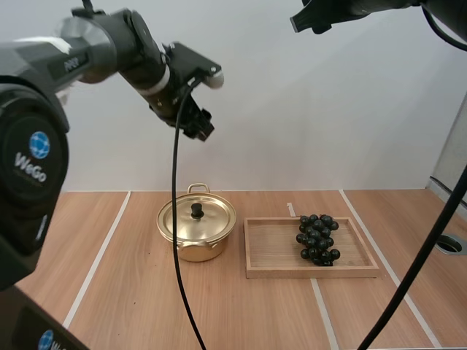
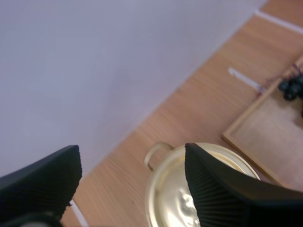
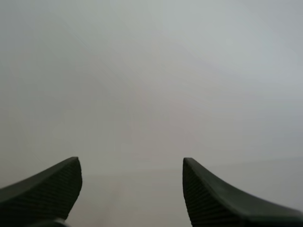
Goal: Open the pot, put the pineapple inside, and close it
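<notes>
A gold pot (image 1: 195, 231) with its lid on and a black knob (image 1: 196, 210) stands on the wooden table. My left gripper (image 1: 197, 125) hangs open high above the pot, nothing between its fingers. In the left wrist view the pot (image 2: 182, 194) sits below the gripper (image 2: 131, 187), partly hidden behind one finger. A dark bunch of grapes (image 1: 317, 238) lies in the wooden tray (image 1: 277, 251) to the right of the pot. My right gripper (image 1: 303, 20) is raised far above the table; its wrist view shows the gripper (image 3: 131, 191) open before a blank wall.
White tape lines (image 1: 98, 259) cross the table. The tray's corner (image 2: 255, 135) and some grapes (image 2: 292, 89) show beside the pot in the left wrist view. A round hole (image 1: 451, 244) sits at the table's right edge.
</notes>
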Robot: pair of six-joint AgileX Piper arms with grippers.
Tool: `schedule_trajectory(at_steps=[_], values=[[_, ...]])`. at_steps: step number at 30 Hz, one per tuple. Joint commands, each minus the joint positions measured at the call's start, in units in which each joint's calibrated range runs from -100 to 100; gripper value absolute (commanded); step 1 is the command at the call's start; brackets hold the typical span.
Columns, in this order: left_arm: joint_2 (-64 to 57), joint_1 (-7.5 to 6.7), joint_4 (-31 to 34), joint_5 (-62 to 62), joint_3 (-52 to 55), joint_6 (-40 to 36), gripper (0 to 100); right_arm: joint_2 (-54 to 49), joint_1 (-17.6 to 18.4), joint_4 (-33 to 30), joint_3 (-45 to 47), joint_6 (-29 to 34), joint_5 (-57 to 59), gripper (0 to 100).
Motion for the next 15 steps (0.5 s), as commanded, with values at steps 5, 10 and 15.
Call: schedule_trajectory(at_steps=[5, 10, 15], values=[[-10.0, -0.06, -0.4, -28.4, -13.4, -0.9, 100, -0.8, -0.2, -0.2, -0.1, 0.7, -1.7, 100], [-14.6, -0.06, -0.4, -46.9, -19.9, -1.7, 100, -0.8, -0.2, -0.2, -0.1, 2.5, -2.4, 100], [-19.1, -0.06, -0.4, -48.3, -22.7, -1.7, 100, -0.8, -0.2, -2.6, -0.1, 2.5, -2.5, 100]])
